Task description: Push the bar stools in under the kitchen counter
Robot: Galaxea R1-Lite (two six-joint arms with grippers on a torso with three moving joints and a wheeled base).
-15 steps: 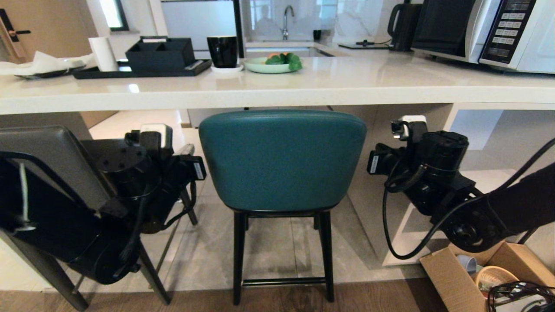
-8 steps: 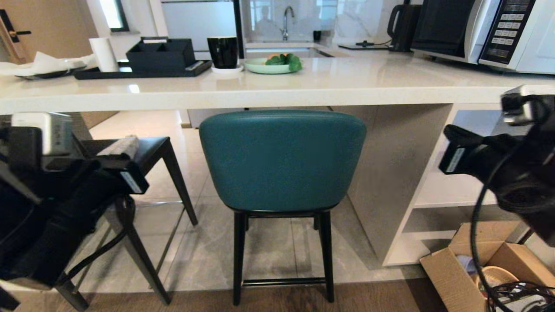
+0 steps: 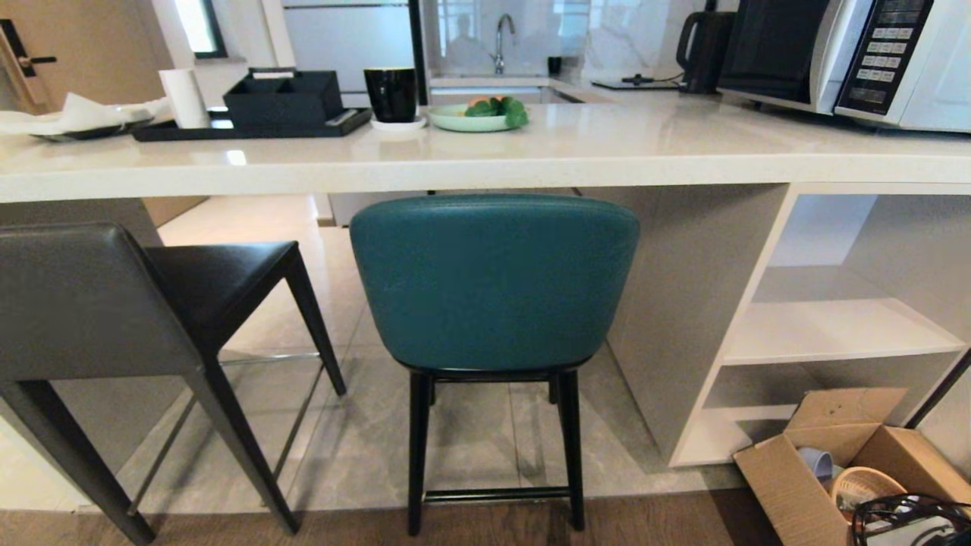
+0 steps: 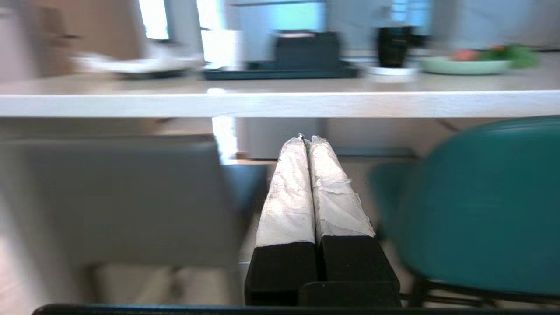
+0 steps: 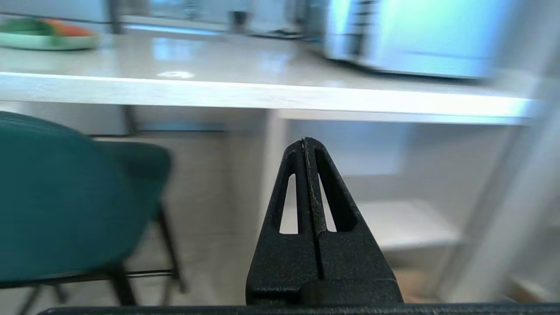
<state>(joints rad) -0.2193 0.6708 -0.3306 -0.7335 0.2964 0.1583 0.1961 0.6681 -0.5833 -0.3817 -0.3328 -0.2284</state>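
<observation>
On your left, the dark grey stool (image 3: 98, 303) stood turned at an angle, its seat pointing under the counter (image 3: 485, 163) and its back close to the edge. The teal stool (image 3: 493, 280) sat square, its back just at the counter edge, seemingly in. Your left gripper (image 4: 306, 140) and right gripper (image 5: 305, 142) were both closed, empty. The microwave (image 3: 842, 53) keypad lettering was unreadable.

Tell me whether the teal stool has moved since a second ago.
No. The teal stool keeps its place under the kitchen counter edge, backrest top just below the slab. Only the arms have left the head view, each off its own side.
</observation>
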